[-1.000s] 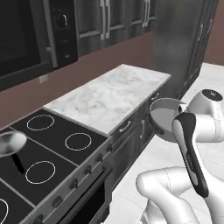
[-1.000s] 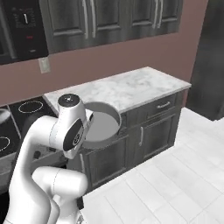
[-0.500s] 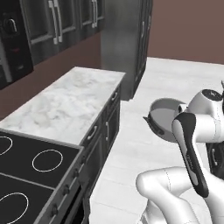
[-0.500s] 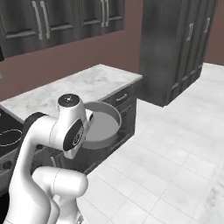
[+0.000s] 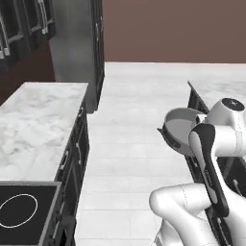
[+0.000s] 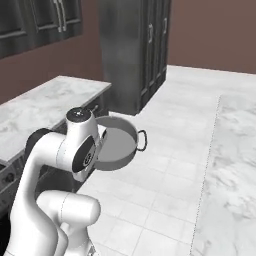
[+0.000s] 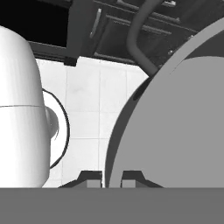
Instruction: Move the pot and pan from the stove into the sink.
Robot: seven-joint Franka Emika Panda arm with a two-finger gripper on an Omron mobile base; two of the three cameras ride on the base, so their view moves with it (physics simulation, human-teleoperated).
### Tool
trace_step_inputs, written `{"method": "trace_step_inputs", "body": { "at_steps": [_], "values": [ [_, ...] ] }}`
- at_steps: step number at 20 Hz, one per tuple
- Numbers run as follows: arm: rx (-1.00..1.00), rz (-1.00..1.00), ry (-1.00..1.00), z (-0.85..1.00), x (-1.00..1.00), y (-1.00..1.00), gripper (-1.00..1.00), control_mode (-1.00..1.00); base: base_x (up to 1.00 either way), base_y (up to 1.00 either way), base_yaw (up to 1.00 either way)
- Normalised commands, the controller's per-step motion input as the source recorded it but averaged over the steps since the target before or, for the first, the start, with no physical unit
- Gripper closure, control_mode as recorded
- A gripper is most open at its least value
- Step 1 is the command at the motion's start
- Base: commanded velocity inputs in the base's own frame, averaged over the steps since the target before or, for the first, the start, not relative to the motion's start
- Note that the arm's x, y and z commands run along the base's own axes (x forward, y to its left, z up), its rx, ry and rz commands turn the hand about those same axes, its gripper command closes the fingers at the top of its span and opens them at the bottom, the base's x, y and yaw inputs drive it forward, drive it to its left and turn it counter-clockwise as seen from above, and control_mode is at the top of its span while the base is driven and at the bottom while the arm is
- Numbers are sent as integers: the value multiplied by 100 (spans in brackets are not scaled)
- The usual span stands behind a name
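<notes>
Pot (image 6: 116, 143): grey, round, two loop handles, carried in the air above the white tiled floor (image 5: 129, 144), beside the arm's upper joints and clear of every counter. Orientation: upright, roughly level; in the left base view its open mouth (image 5: 181, 129) faces up; in the right base view the mouth faces up and toward the camera, with one handle (image 6: 142, 140) pointing right, so the line through its handles runs roughly level. Gripper (image 7: 110, 178): pinched narrow on the pot's rim, the wall edge passing between the two fingertips (image 7: 89, 178) in the hand view. Stove (image 5: 21, 214): one corner with a white ring at lower left of the left base view. Change from earlier frames: the whole scene has swung as the base turned; stove and counter have slid leftward, a tall dark cabinet (image 6: 135, 50) and open floor now lie ahead; the pot keeps its place against the arm.
</notes>
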Motion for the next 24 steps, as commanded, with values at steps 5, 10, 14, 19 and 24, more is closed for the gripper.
{"method": "trace_step_inputs", "body": {
  "at_steps": [5,10,14,19,24],
  "values": [
    [0,0,0,0,0,0,100,100,-12,0,-45],
    [0,0,0,0,0,0,100,100,-36,0,-39],
    [0,0,0,0,0,0,100,100,-37,0,-39],
    [0,0,0,0,0,0,100,100,-40,0,-38],
    [0,0,0,0,0,0,100,100,-42,0,-37]
  ]
}}
